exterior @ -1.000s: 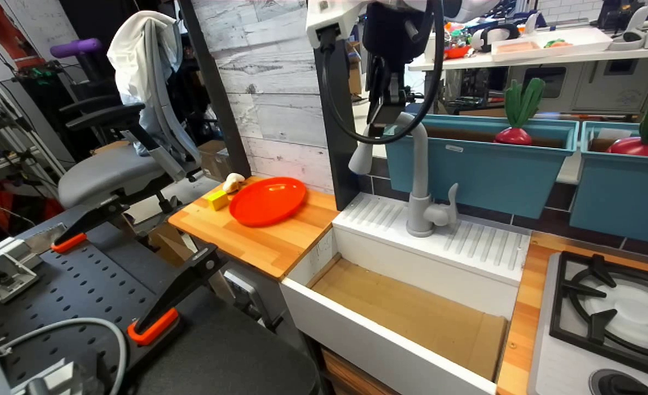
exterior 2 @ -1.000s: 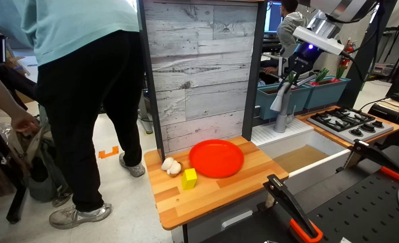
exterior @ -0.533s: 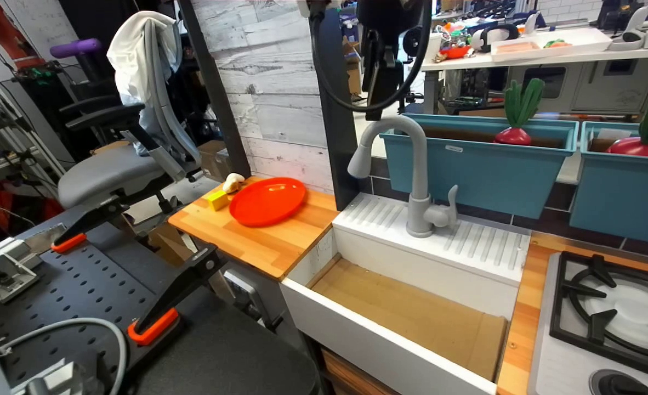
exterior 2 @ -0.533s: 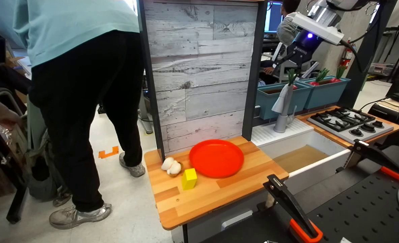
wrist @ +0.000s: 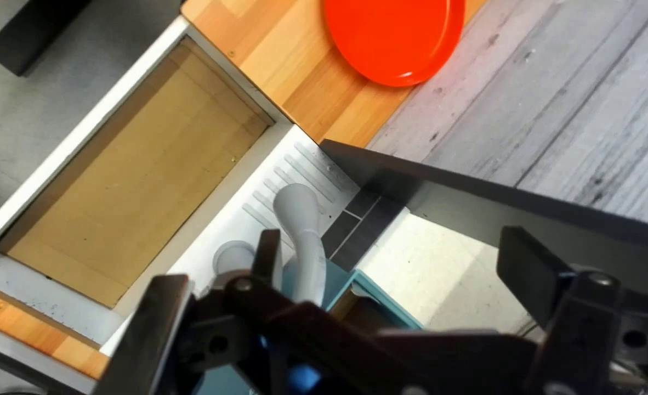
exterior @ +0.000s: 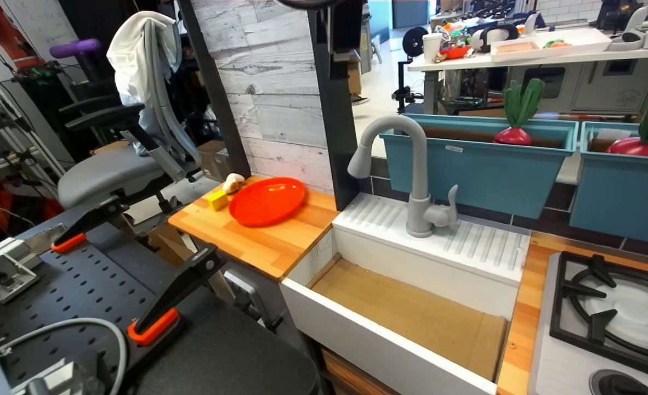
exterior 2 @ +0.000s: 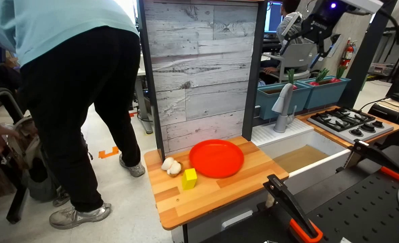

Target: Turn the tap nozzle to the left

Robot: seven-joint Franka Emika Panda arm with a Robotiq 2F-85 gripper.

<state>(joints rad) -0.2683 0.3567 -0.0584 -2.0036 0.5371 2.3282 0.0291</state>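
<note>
At the back of a white sink (exterior: 357,341), a matte grey tap nozzle (exterior: 420,164), upright on a ridged white ledge (exterior: 483,249). Curves over in an upside-down U and ends in a flared tip, angled down and toward the left edge of the frame in both exterior views. Beside the base, a short grey lever (exterior: 443,214). Above and apart from the arch, a black gripper (exterior 2: 296,60), tilted, fingers (wrist: 529,271) spread wide and released. In the wrist view, the nozzle from above, partly hidden behind dark finger parts. Left of the sink in both exterior views, a wooden counter (exterior: 269,252) with a red plate (exterior: 267,202), and near the plate a yellow block (exterior: 217,201) and a lumpy white object (exterior: 233,182). Behind the nozzle, teal planters (exterior: 469,175) with red bulbs (exterior: 513,136) topped in green. Past the sink's opposite end, a stove (exterior: 628,312). Beyond the counter, a person (exterior 2: 79,81) in black trousers.
</note>
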